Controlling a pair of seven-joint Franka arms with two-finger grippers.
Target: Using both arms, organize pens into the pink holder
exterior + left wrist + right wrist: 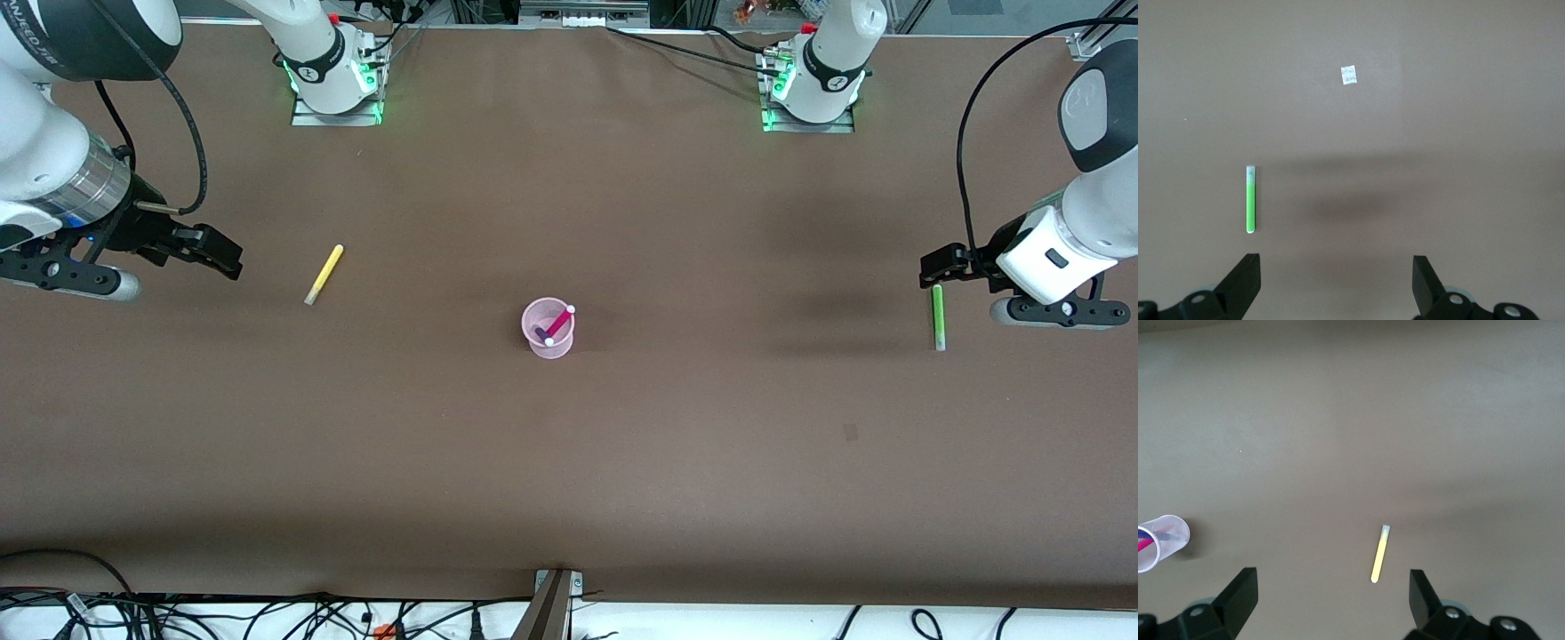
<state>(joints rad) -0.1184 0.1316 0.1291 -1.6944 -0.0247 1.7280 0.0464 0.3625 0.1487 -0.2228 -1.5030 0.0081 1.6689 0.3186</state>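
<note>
- Starting at the right arm's end of the table, the right gripper (209, 253) hangs empty in the air with its black fingers spread wide, over bare table just beside the slim yellow marker pen with a pale end (324, 275).
- That yellow pen lies flat on the table, slanted, well apart from the cup; in the right wrist view it sits between the open jaws' line of approach (1379, 554).
- At mid-table stands the small translucent pale pink plastic cup (548, 329), upright, with the magenta-pink pen (560, 321) and the purple pen (540, 334) already leaning inside it.
- Toward the left arm's end, the slim green marker pen with a grey end (937, 316) lies flat, and the left gripper (942, 267) hovers over its upper end — jaws wide, nothing held.
- Handling, as a judgement: the pens look light, stiff and smooth — likely to roll or slip, so a pinch across the mid-barrel seems safest. The cup looks light enough to tip if knocked.
- Underneath is a matte brown table covering (622, 462), flat and plain; a small pale scrap (1349, 75) lies on it. Cables run along the table's edges.
</note>
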